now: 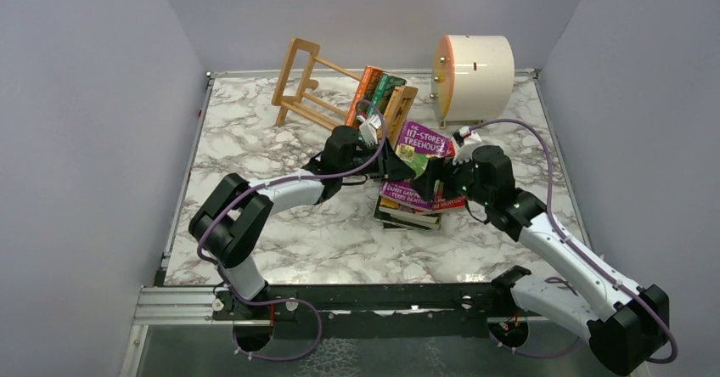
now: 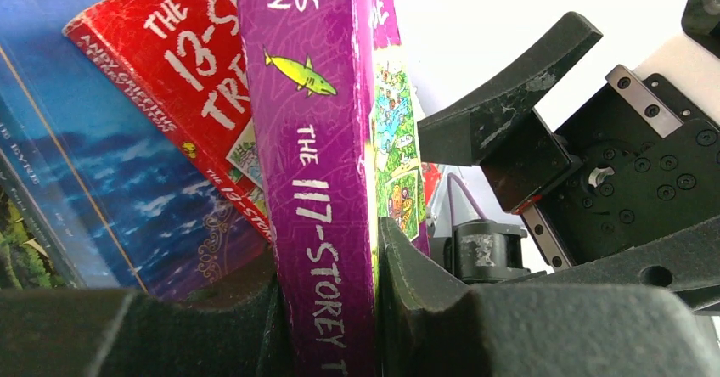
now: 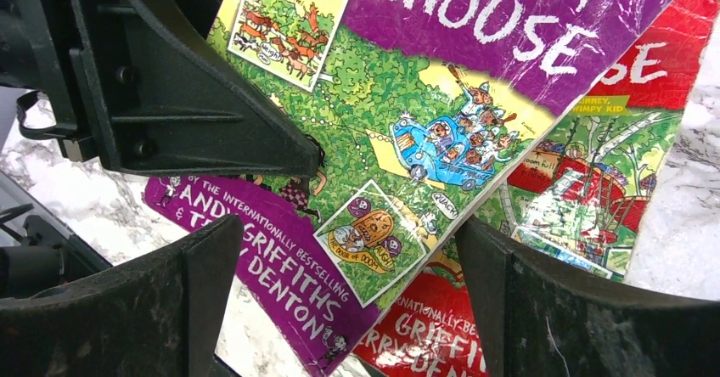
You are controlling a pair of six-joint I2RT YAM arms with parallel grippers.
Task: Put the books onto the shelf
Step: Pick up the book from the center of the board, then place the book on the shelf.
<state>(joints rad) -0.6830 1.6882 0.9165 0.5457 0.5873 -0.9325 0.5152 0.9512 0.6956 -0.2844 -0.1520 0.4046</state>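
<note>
My left gripper (image 2: pixel 327 301) is shut on the spine of a purple "117-Storey Treehouse" book (image 2: pixel 318 182), holding it tilted, front cover up, above the stack of books (image 1: pixel 412 207) at the table's middle right. In the top view the purple book (image 1: pixel 422 143) tilts up between the two grippers. My right gripper (image 3: pixel 348 284) is open, its fingers on either side of the book's lower cover corner (image 3: pixel 399 122) without touching it. A red book (image 3: pixel 594 182) lies under it. The light-wood shelf (image 1: pixel 316 84) stands at the back with a few books (image 1: pixel 375 88) leaning at its right end.
A cream drum (image 1: pixel 473 73) stands at the back right, close to the shelf. Red (image 2: pixel 182 97) and blue (image 2: pixel 102 190) covers lie beneath the held book. The left gripper's finger (image 3: pixel 187 97) crosses the right wrist view. Grey walls enclose the marble table (image 1: pixel 255 139).
</note>
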